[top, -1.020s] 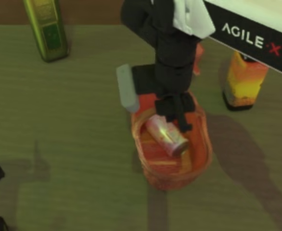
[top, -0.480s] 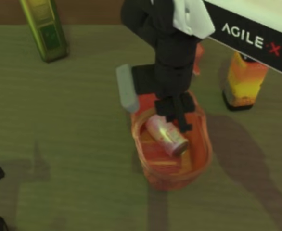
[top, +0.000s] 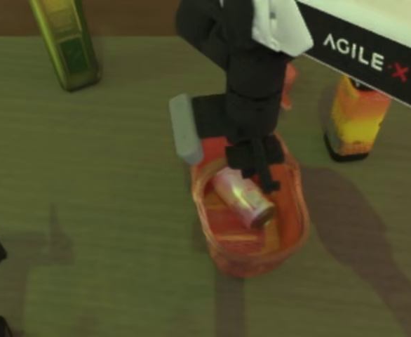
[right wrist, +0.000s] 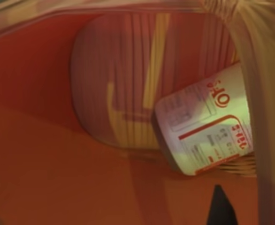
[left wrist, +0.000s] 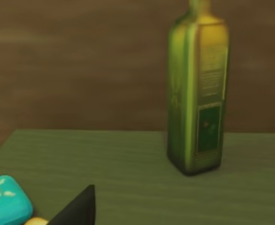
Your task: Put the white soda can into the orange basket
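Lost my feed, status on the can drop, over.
Right pincer over the orange basket. White soda can lying tilted inside basket. Left arm parked at table's left edge. Nothing in the way.

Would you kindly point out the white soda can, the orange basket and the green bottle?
white soda can [top: 242,196], top view, on its side wall.
orange basket [top: 251,261], top view, on its near rim.
green bottle [left wrist: 197,91], left wrist view, on its labelled body.

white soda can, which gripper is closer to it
Right. The right gripper is directly over the white soda can in the orange basket; the left arm is parked off the table's left edge.
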